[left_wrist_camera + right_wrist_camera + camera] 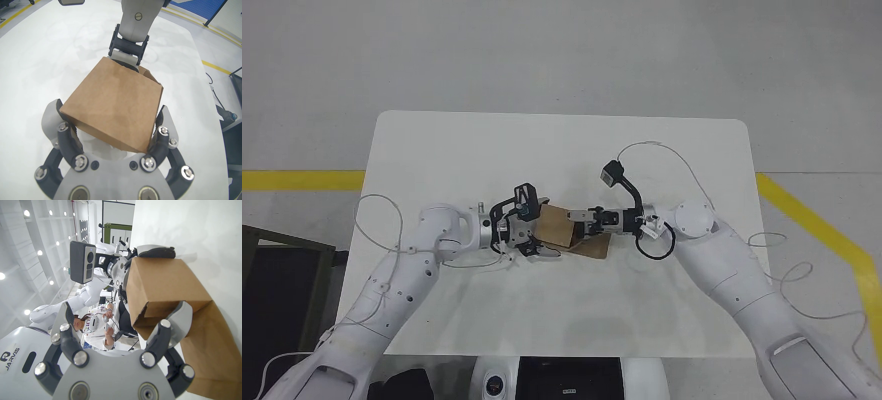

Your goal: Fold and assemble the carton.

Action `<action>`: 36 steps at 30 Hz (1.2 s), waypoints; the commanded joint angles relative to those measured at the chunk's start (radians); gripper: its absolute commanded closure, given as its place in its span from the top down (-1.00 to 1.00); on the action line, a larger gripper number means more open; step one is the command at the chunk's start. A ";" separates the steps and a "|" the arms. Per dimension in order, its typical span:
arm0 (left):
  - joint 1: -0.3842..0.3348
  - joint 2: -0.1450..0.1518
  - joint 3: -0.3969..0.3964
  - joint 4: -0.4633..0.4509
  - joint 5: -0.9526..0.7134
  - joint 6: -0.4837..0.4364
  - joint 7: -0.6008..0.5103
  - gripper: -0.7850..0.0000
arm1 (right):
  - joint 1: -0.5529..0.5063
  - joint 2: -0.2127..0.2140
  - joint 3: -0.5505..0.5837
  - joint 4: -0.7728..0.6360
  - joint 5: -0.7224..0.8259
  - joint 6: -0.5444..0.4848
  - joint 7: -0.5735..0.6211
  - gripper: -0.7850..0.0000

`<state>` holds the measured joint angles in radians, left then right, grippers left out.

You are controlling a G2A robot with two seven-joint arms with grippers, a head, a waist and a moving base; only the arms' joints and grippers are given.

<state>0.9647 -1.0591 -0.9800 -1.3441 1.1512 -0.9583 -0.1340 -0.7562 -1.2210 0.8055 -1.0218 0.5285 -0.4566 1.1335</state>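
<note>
A brown cardboard carton (564,228) stands on the middle of the white table (542,150), between my two arms. My left gripper (110,106) is open around the carton (115,106), one finger (53,115) on each side wall at its near end. My right gripper (123,309) is open at the opposite, open end of the carton (162,281). One of its fingers (179,317) sits in the mouth, between the box body and a long loose flap (209,344); the other finger stands free. From the left wrist, the right gripper (128,56) shows behind the carton's far edge.
Cables trail over the table beside both arms, one looping near the far right (682,160). A dark cart (272,270) stands off the table's left side. Yellow floor tape (302,180) runs past both ends. Bare tabletop lies all around the carton.
</note>
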 commanded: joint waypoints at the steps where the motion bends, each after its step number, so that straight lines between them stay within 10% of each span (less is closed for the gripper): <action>1: 0.002 0.001 -0.004 0.000 -0.002 0.000 -0.002 1.00 | -0.004 0.002 0.008 -0.008 0.005 0.000 0.028 1.00; 22: 0.014 0.004 -0.010 -0.017 -0.019 -0.006 -0.030 1.00 | 0.013 -0.044 -0.022 0.040 0.084 -0.002 0.079 1.00; 36: 0.020 0.006 -0.013 -0.013 -0.023 -0.006 -0.038 1.00 | -0.058 0.031 0.169 0.001 -0.009 -0.003 0.078 1.00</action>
<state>0.9839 -1.0533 -0.9927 -1.3561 1.1288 -0.9640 -0.1713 -0.8054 -1.1961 0.9563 -1.0144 0.5258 -0.4617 1.2155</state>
